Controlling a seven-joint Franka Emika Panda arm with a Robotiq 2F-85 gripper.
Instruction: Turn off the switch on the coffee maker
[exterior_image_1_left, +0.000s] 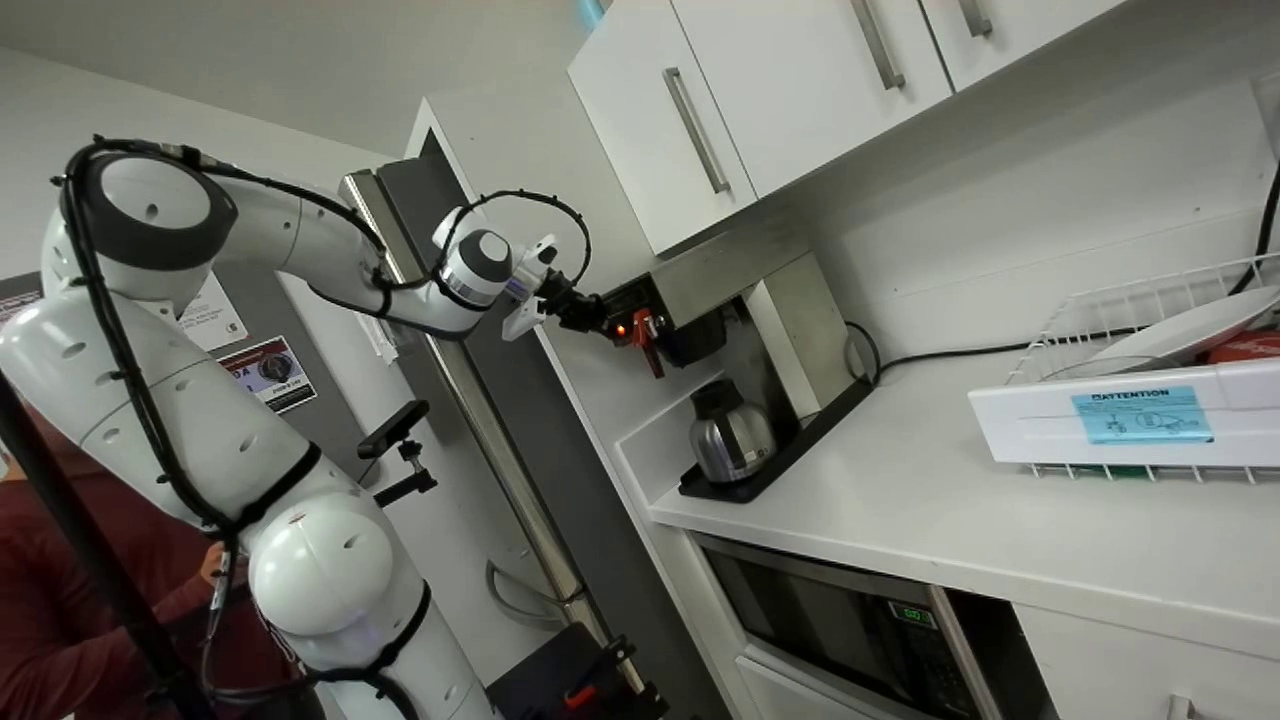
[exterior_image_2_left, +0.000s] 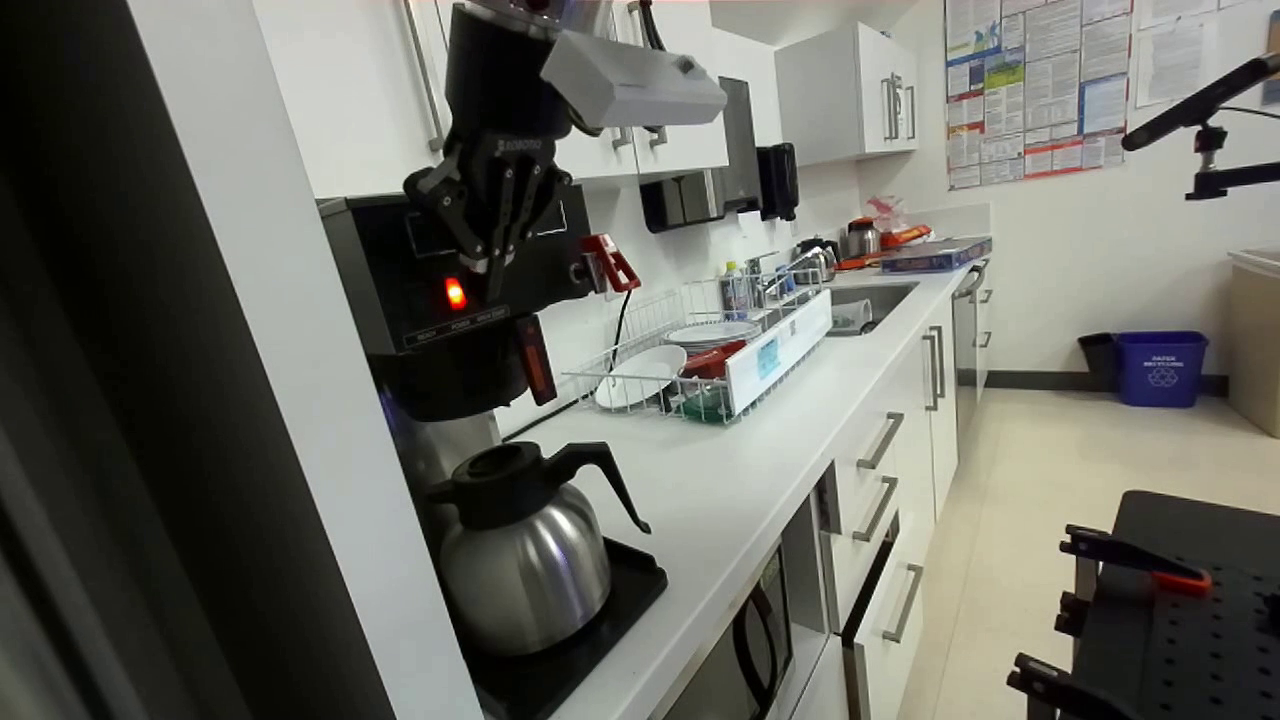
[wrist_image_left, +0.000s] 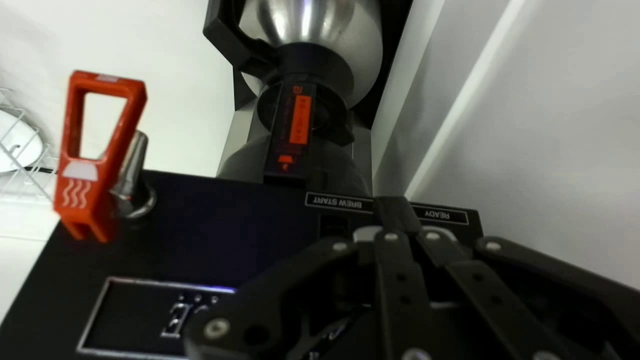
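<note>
The coffee maker (exterior_image_2_left: 380, 270) has a black front panel, which also shows in the wrist view (wrist_image_left: 215, 225), and a steel body in an exterior view (exterior_image_1_left: 735, 280). A red-orange light (exterior_image_2_left: 455, 292) glows on the panel, also visible in an exterior view (exterior_image_1_left: 620, 330). My gripper (exterior_image_2_left: 492, 282) is shut and empty, fingertips at or very near the panel, just right of the light. In the wrist view my fingertips (wrist_image_left: 397, 210) sit between the BREW START and READY labels and cover the panel there. A dark switch (wrist_image_left: 334, 226) shows beside them under BREW START. Contact cannot be told.
A red-handled tap (wrist_image_left: 102, 160) sticks out of the panel. A steel carafe (exterior_image_2_left: 527, 570) stands on the base below. Upper cabinets (exterior_image_1_left: 650, 110) hang above the machine. A tall white panel (wrist_image_left: 530, 125) stands close beside it. A dish rack (exterior_image_1_left: 1030, 410) stands along the counter.
</note>
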